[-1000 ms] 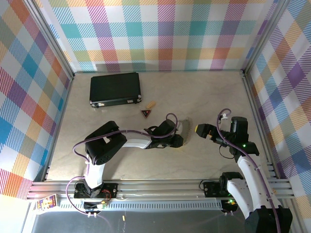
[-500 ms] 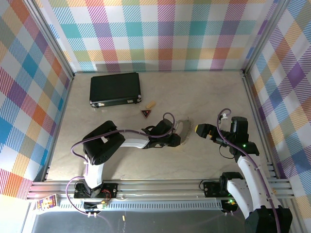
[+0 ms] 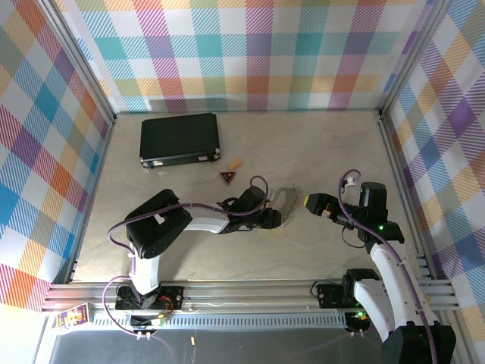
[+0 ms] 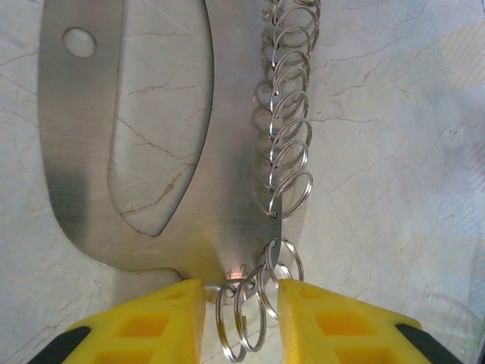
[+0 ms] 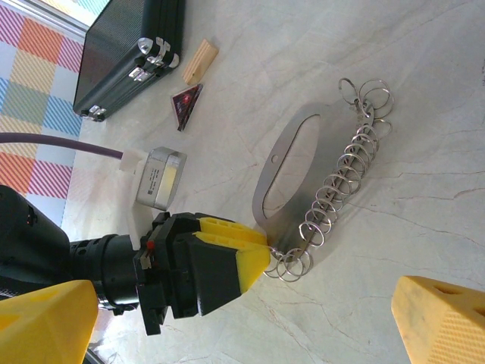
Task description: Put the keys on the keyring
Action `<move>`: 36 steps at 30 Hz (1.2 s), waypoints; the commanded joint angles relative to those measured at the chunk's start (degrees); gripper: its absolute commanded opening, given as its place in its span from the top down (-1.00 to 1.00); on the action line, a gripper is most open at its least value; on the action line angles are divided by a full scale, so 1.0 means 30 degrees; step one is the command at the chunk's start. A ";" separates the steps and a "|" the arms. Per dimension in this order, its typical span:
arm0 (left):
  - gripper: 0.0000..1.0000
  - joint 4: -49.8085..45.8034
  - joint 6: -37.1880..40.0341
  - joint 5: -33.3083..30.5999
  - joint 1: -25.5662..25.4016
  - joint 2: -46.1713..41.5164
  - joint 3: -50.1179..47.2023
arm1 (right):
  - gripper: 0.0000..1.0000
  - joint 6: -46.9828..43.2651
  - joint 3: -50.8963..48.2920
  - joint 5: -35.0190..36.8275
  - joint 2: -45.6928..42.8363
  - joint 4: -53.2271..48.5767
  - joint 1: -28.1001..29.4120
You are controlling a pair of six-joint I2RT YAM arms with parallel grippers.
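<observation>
Now the metal plate with wire rings lies flat on the tabletop point(image 3: 341, 144) mid-frame; left fingers point(image 4: 151, 326) narrowly parted around its end rings point(image 4: 250, 311), grip unclear; right fingers point(image 5: 439, 322) wide apart, empty.

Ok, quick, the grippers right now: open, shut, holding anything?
Left gripper: jaws narrowly apart around the ring end of the metal plate; whether it grips cannot be told.
Right gripper: open, holding nothing.

Table point(image 3: 341, 152) also holds a small wooden block and a red-and-black triangle — case point(image 3: 179, 138) well apart.
</observation>
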 commanded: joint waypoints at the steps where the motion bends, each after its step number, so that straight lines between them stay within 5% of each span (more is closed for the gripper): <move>1: 0.50 -0.0570 -0.0041 -0.0292 0.0269 -0.0733 -0.0519 | -0.98 -0.0205 0.0596 -0.0535 -0.0257 -0.0102 -0.0142; 13: 0.73 -0.0196 -0.0205 -0.0120 0.0374 -0.0780 -0.0723 | -0.98 -0.0238 0.0543 -0.0506 -0.0279 -0.0148 -0.0142; 21: 0.59 0.0466 -0.0649 0.0082 0.0604 -0.1049 -0.1319 | -0.98 -0.0250 0.0593 -0.0505 -0.0305 -0.0104 -0.0128; 36: 0.65 0.1452 -0.1121 0.0452 0.0857 -0.0675 -0.1686 | -0.98 -0.0323 0.0626 -0.0454 -0.0330 -0.0246 -0.0142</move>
